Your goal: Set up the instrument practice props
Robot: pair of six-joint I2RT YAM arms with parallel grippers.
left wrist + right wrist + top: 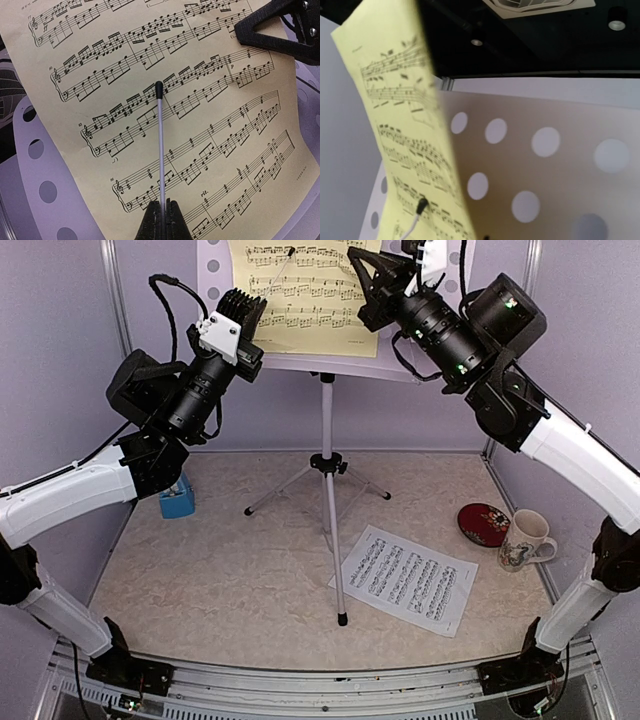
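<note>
Jaws of the left gripper [161, 207] are clamping shut on a thin silver rod with black tip [160, 140], lying across the yellow sheet of printed music [300, 300]. Right gripper [242, 31], closed, is pinching that sheet's right edge. Sheet is leaning on the white perforated desk [212, 280] of the silver tripod music stand [326, 410]. White printed sheet [405, 580] is lying flat by the stand's feet; small blue pyramid metronome [178, 498] is sitting far left.

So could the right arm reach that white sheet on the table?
Probably yes: the white sheet lies uncovered on its side. The right gripper seems to hold the yellow sheet up high, though, and must let go.
</note>
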